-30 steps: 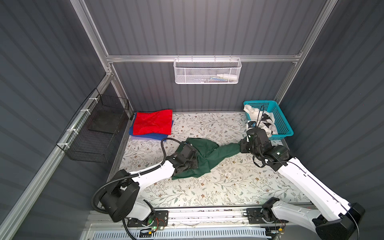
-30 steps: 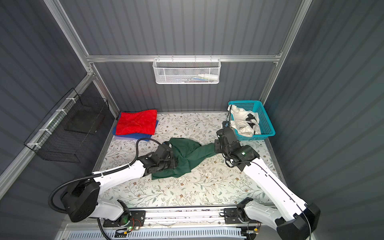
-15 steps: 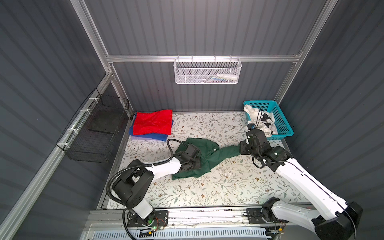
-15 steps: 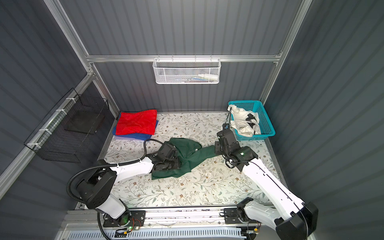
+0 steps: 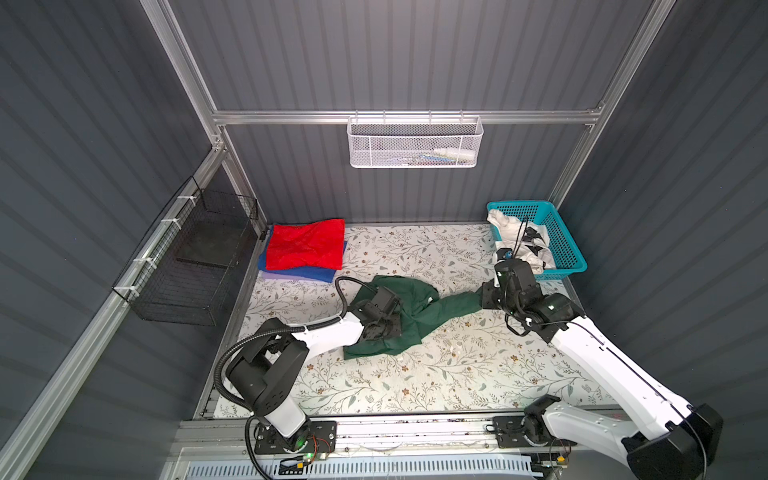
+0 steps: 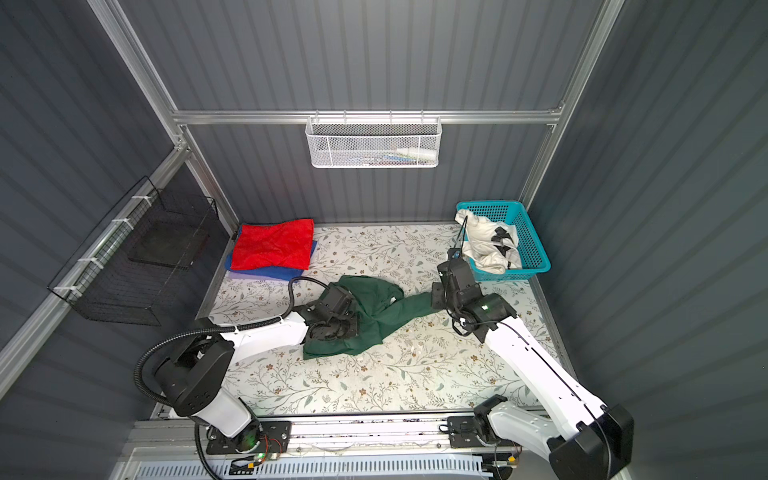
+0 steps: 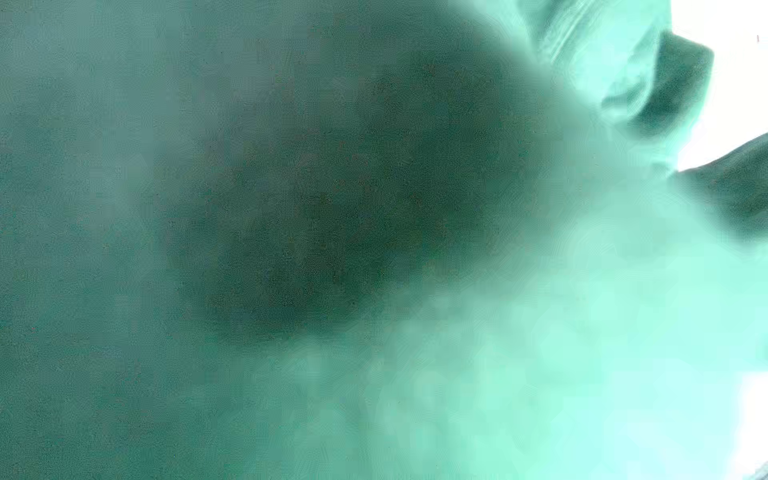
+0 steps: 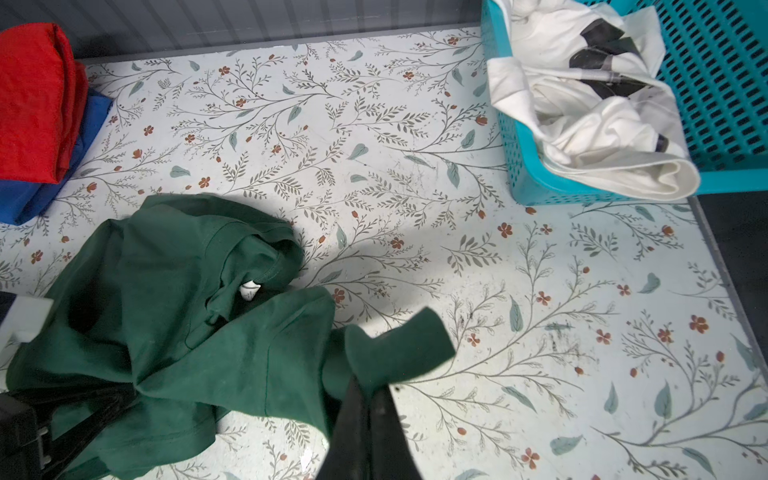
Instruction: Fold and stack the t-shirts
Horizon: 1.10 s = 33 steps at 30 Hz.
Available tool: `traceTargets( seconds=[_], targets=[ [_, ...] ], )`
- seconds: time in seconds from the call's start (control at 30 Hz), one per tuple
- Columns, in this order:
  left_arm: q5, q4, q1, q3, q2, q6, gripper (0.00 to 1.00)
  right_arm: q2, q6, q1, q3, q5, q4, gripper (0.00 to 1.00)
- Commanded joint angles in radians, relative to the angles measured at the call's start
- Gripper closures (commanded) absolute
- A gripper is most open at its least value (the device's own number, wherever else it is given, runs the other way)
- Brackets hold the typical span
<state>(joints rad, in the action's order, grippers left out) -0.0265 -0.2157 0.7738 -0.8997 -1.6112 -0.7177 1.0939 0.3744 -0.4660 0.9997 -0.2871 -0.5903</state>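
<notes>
Dark green t-shirt [image 5: 415, 320] lies crumpled mid-worktop [image 5: 415, 386], unfolded, with the neck label showing. One end of it stretches right as a narrow band.

Your right tool [image 8: 365, 384] is pressed together on the tip of that band, low over the floral surface. A flap of green cloth sticks out past the fingers [image 8: 353, 424].

Your left tool [image 5: 379, 328] is down in the shirt's body near its left edge. It is pressed together and pinching a bunch of cloth. In the right wrist view the folds pull in toward it. The left wrist view is only blurred green cloth right against the lens, so you get no fingertip detail there.

Red t-shirt [image 5: 305, 245] is folded flat on top of the folded royal blue t-shirt [image 5: 303, 273]. That stack sits in the far-left corner of the worktop, by the back wall. A pale lilac edge shows under the blue.

White t-shirt with black marks [image 5: 505, 230] sits bundled in the turquoise lattice basket [image 5: 567, 245] in the far-right corner, with part of it hanging over the rim.

The green shirt is well apart from both the stack and the basket.
</notes>
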Motion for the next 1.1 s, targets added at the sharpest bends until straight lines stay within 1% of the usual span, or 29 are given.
traceTargets(
  seconds=[0.0,0.2,0.3,0.37,0.47,0.6,0.67,0.87,0.97,1.07],
  targets=[
    [-0.065,-0.077,-0.003,-0.039,0.083,0.037,1.00,0.001,0.003,0.012,-0.016,-0.003,0.016,1.00],
    [-0.183,-0.181,-0.021,-0.058,0.199,0.078,1.00,0.001,0.000,0.024,-0.022,-0.017,0.014,1.00],
    [-0.193,-0.211,-0.089,-0.068,0.285,0.106,1.00,0.001,-0.002,0.038,-0.022,-0.037,0.009,1.00],
    [-0.204,-0.236,-0.159,-0.081,0.341,0.133,1.00,0.003,-0.003,0.061,-0.012,-0.047,-0.003,1.00],
    [-0.286,-0.285,-0.211,-0.133,0.392,0.195,1.00,0.007,-0.005,0.097,0.008,-0.090,-0.022,1.00],
    [-0.364,-0.342,-0.245,-0.215,0.405,0.267,1.00,0.014,-0.022,0.158,0.049,-0.122,-0.034,1.00],
    [-0.381,-0.363,-0.267,-0.248,0.405,0.297,1.00,0.018,-0.031,0.187,0.080,-0.127,-0.032,1.00],
    [-0.414,-0.377,-0.335,-0.322,0.409,0.358,1.00,0.108,-0.037,0.233,0.212,-0.144,-0.034,1.00],
    [-0.405,-0.373,-0.387,-0.356,0.392,0.378,1.00,0.154,-0.044,0.248,0.286,-0.146,-0.034,1.00],
    [-0.382,-0.367,-0.446,-0.376,0.369,0.389,1.00,0.191,-0.057,0.267,0.349,-0.174,-0.044,1.00]
  ],
)
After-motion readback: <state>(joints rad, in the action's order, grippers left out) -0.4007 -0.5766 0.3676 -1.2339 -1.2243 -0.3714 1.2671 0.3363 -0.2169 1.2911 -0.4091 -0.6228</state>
